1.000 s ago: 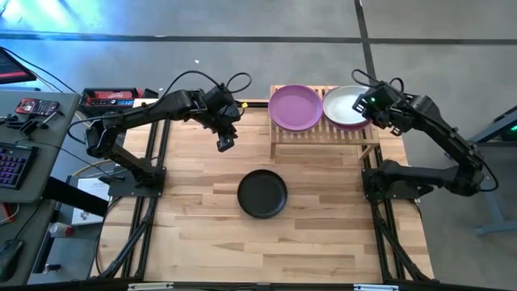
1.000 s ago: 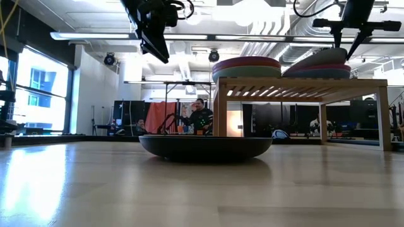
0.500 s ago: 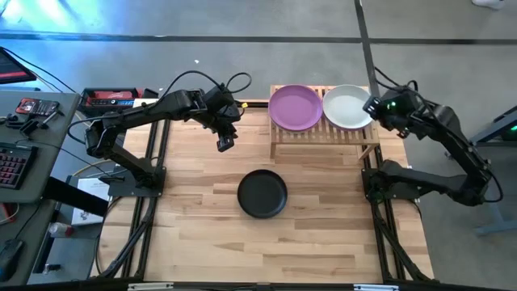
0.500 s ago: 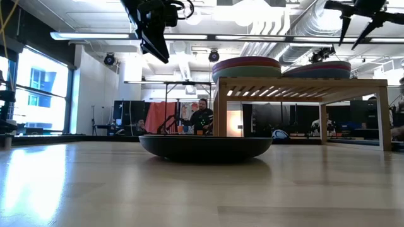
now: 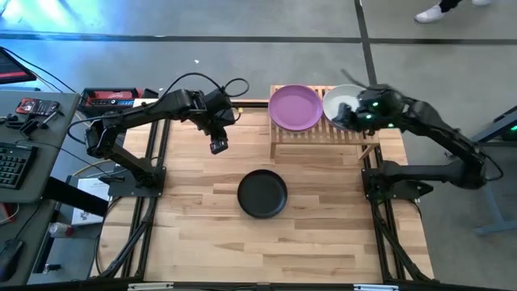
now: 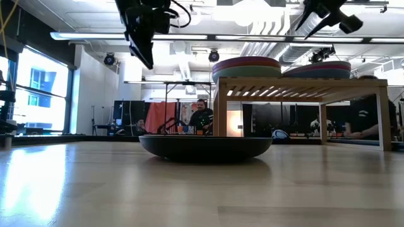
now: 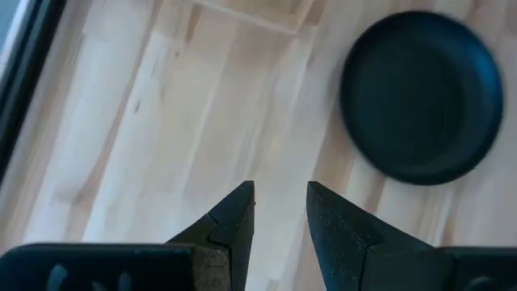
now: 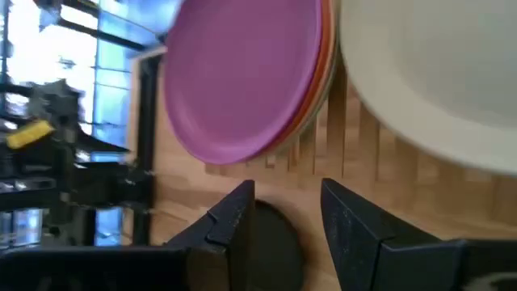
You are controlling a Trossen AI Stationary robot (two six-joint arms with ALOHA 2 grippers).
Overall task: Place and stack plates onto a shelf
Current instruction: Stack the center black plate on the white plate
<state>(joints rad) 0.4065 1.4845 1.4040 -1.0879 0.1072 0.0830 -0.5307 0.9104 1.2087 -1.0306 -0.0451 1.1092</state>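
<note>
**A:** On the bamboo shelf (image 5: 323, 133) at the far right of your table, what did you see?

**B:** You had two stacks side by side. A purple plate (image 5: 296, 107) topped the left one, round, matte and shallow, with an orange-red edge peeking out beneath it in the right wrist view. An off-white plate (image 5: 342, 102) topped the right stack. From the low camera both stacks sat flat on the slats.

**A:** And the black plate (image 5: 262, 194)?

**B:** It lay alone on the wooden tabletop (image 5: 194, 234), near the middle, in front of the shelf and well apart from it, right way up, a low dark bowl shape in the low view.

**A:** Where did your right gripper (image 5: 353, 114) stand?

**B:** Above the off-white plate, over the right stack, the arm reaching in from the right edge. Its fingers (image 8: 234, 222) were spread apart with nothing between them.

**A:** Your left gripper (image 5: 218, 145)?

**B:** It hung high over bare tabletop, left of the shelf and behind the black plate, pointing down. Its fingers (image 7: 234, 218) were parted by a narrow gap and held nothing; the black plate showed beyond them, untouched.
</note>
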